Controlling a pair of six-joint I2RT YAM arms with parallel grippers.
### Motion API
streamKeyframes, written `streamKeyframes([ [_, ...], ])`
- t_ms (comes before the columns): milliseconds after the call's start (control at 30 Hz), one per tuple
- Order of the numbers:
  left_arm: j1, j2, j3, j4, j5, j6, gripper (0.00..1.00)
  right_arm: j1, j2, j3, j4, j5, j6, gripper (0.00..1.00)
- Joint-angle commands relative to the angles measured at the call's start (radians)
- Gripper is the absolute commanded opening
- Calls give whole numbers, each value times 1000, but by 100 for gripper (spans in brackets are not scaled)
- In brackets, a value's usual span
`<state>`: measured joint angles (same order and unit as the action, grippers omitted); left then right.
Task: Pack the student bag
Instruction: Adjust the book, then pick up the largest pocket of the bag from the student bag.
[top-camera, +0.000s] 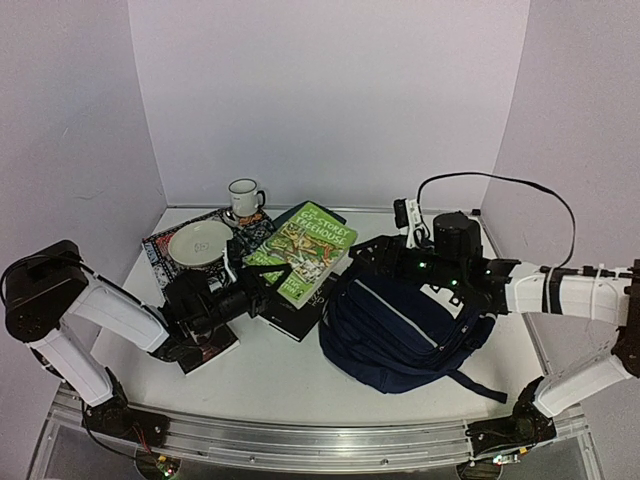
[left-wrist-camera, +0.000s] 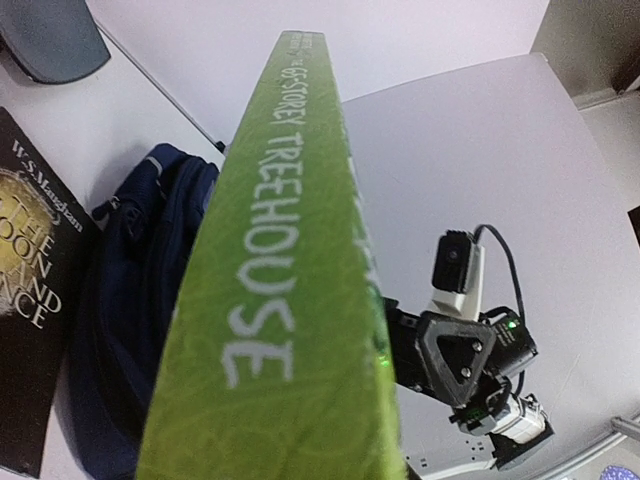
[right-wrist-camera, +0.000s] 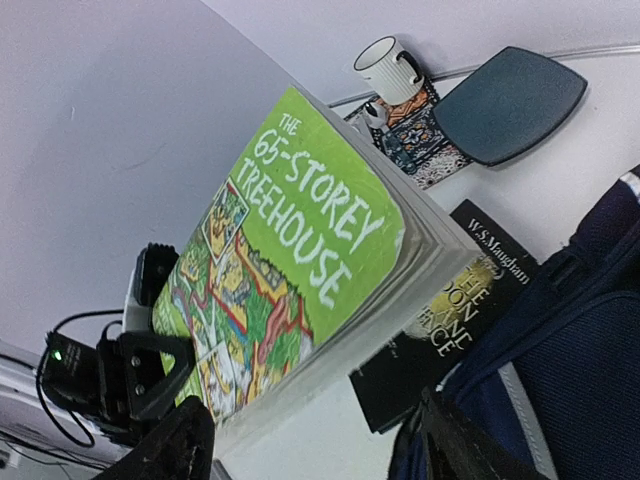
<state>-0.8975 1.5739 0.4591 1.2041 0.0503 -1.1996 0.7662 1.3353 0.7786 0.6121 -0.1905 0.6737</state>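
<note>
**Left clamped, right spread wide**

My left arm reaches low from its base toward the middle. Its elbow is bent, and the left gripper is pinched on the edge of the green book. My right arm stretches in level from the right side. The right gripper has its jaws wide apart.

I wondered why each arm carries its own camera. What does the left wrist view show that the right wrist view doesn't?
Only the left wrist view: the spine of the green book and the right arm. Only the right wrist view: that book's front cover, a white mug, the left arm and the open right fingers. Both: the green book, the black book, the student bag and the dark plate.
</note>
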Motion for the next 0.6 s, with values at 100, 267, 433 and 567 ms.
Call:
streamKeyframes([
  [100,91,-111,-40,68,48,20,0,2,-88,150,-551,46,-375,88],
  [267,126,-160,-58,-32,67,37,0,56,-70,191,-801,147,-490,89],
  [433,136,-213,-43,-178,81,80,0,156,0,220,-966,348,-543,89],
  [567,143,-237,-53,-219,98,86,0,186,39,200,-995,457,-539,84],
])
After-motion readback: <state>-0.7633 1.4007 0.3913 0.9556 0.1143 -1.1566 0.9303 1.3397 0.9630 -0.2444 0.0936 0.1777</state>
